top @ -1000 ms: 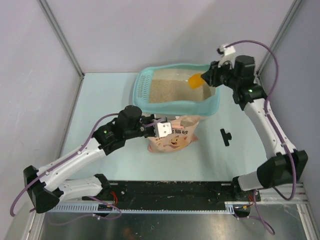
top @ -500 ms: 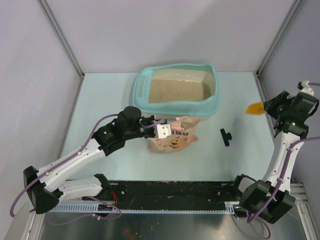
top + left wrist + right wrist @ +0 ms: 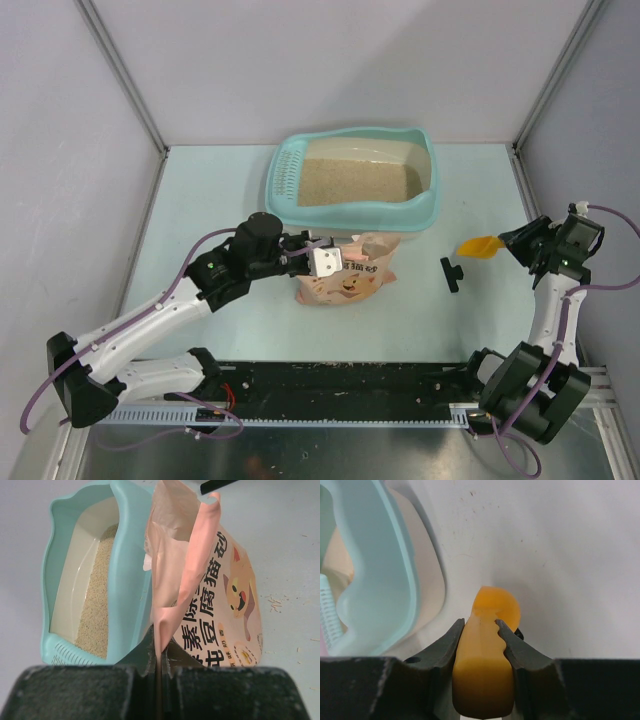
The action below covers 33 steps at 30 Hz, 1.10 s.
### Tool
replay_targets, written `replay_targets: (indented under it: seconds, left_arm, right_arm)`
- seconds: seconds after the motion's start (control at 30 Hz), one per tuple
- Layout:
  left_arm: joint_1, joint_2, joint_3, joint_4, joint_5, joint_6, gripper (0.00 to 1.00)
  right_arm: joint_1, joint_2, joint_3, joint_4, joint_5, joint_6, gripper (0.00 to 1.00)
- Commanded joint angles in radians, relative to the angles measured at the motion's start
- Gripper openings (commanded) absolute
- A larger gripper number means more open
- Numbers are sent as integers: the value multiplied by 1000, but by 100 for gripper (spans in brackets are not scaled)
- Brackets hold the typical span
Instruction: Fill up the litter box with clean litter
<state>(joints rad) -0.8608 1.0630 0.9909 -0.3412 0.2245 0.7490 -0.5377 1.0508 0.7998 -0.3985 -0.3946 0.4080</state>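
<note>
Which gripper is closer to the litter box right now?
Left. The left gripper is shut on the pink bag just in front of the litter box's near wall; the right gripper holds the orange scoop well off past its right end.

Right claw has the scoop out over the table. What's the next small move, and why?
Probably set the scoop down on the table near the black handle. The right claw grips it clear of the box, the left claw pinches the bag edge open, and the litter looks shallow.
</note>
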Motion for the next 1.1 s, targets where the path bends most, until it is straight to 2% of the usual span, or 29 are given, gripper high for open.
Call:
replay_targets:
  seconds: [0.0, 0.13, 0.27, 0.37, 0.4, 0.47, 0.53, 0.67, 0.73, 0.77, 0.8, 0.83, 0.87, 0.9, 1.0, 1.07]
  left_arm:
    - [2, -15, 25, 73, 41, -22, 1]
    - [2, -20, 22, 73, 38, -22, 1]
    - [2, -24, 22, 71, 44, -31, 1]
    - [2, -31, 20, 71, 50, -39, 0]
    - [2, -32, 20, 71, 55, -43, 0]
    - [2, -34, 22, 70, 61, -50, 0]
    - [2, -34, 22, 71, 67, -53, 0]
    - [2, -37, 25, 68, 67, -57, 0]
    - [2, -40, 25, 68, 62, -56, 0]
    - [2, -41, 25, 68, 59, -56, 0]
    - [2, -43, 23, 67, 59, -56, 0]
    - [2, -44, 23, 67, 56, -56, 0]
    - [2, -46, 22, 65, 56, -56, 0]
    - [2, -47, 22, 65, 58, -54, 0]
    - [2, -51, 25, 62, 56, -63, 0]
    - [2, -57, 29, 57, 52, -68, 0]
  right_arm:
    - [-27, 44, -31, 182, -84, 166, 11]
    - [-44, 87, -70, 242, -78, 158, 15]
    - [-93, 155, -102, 216, -134, 137, 22]
    - [-134, 193, -102, 97, -187, 85, 33]
    - [-149, 198, -102, 66, -200, 54, 44]
    - [-168, 192, -103, -33, -242, 17, 52]
    - [-206, 175, -97, -98, -256, -14, 65]
    - [-272, 104, -61, -312, -250, -70, 70]
    - [-275, 104, -22, -399, -208, -115, 72]
    - [-275, 110, 13, -477, -135, -123, 73]
    - [-278, 123, 30, -515, -112, -129, 82]
    - [-286, 129, 39, -584, -107, -133, 85]
    - [-301, 129, 50, -611, -110, -133, 90]
    - [-304, 124, 55, -631, -116, -129, 100]
    - [-300, 97, 72, -677, -182, -129, 100]
    - [-275, 89, 87, -642, -295, -146, 100]
